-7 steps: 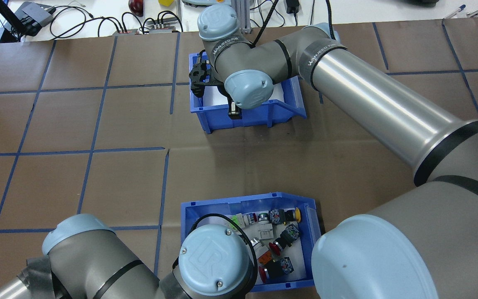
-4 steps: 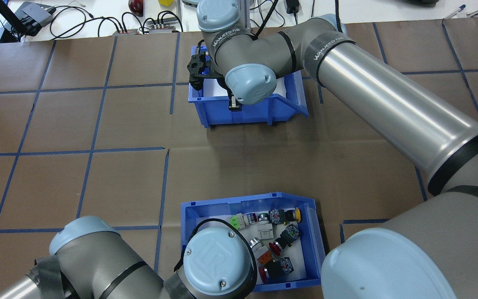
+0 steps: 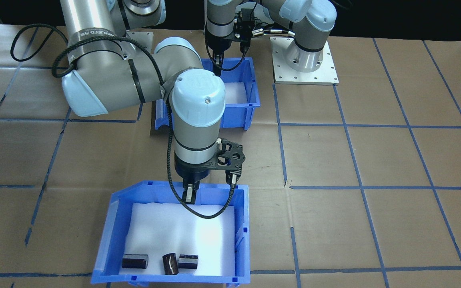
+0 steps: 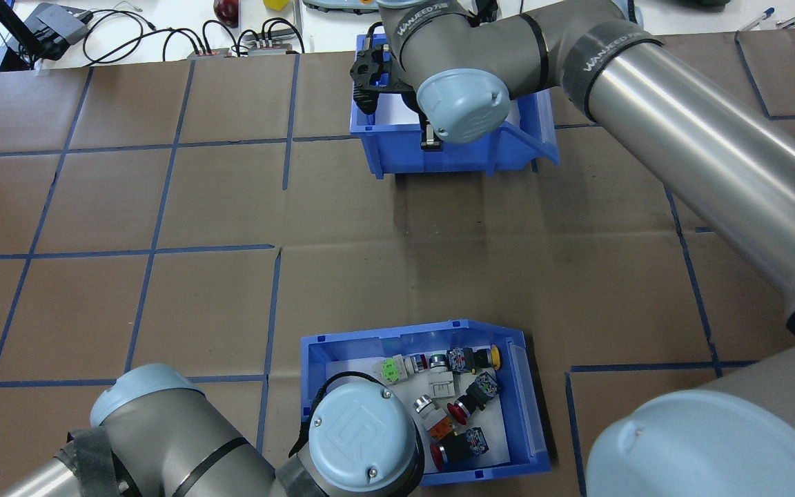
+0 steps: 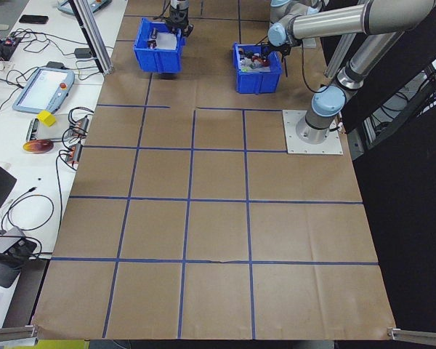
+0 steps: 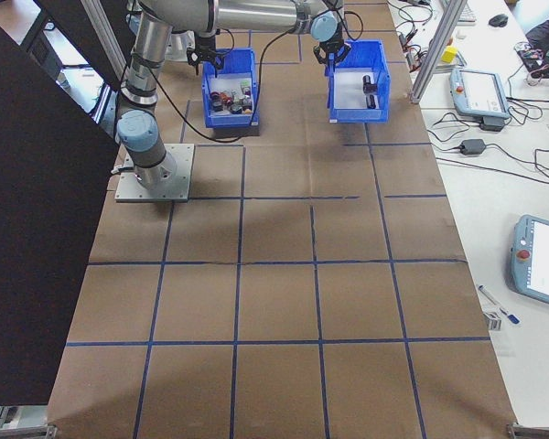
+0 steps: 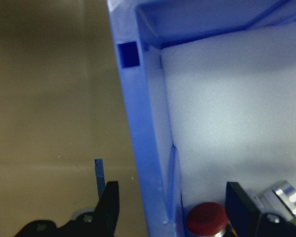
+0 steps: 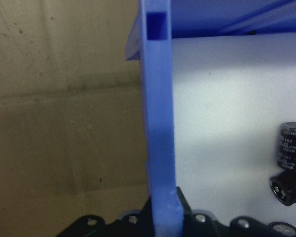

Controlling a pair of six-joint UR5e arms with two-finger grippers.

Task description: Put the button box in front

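The button box point(image 4: 404, 331) is a blue bin with white foam and coloured push-buttons point(image 4: 453, 397), and it stands close to the robot's base. My left gripper point(image 7: 175, 197) is open and straddles the box's wall point(image 7: 143, 148), one finger outside and one inside beside a red button point(image 7: 205, 217). In the overhead view my own wrist hides this gripper. The front-facing view shows the left gripper point(image 3: 217, 66) at the box's rim point(image 3: 250, 80). My right gripper point(image 3: 189, 194) is shut on the wall point(image 8: 158, 123) of the other blue bin point(image 3: 110, 224), which holds three dark cylinders point(image 3: 170, 264).
The table is covered in brown paper with a blue tape grid. Cables and small devices point(image 4: 45, 27) lie past the far edge, close behind the cylinder bin point(image 4: 397, 159). A teach pendant point(image 5: 40, 87) rests on the side bench. The left arm's base plate point(image 3: 304, 60) stands beside the button box.
The right arm has carried the cylinder bin farther from the robot and to the right in the overhead view. The left arm and the button box have hardly shifted.
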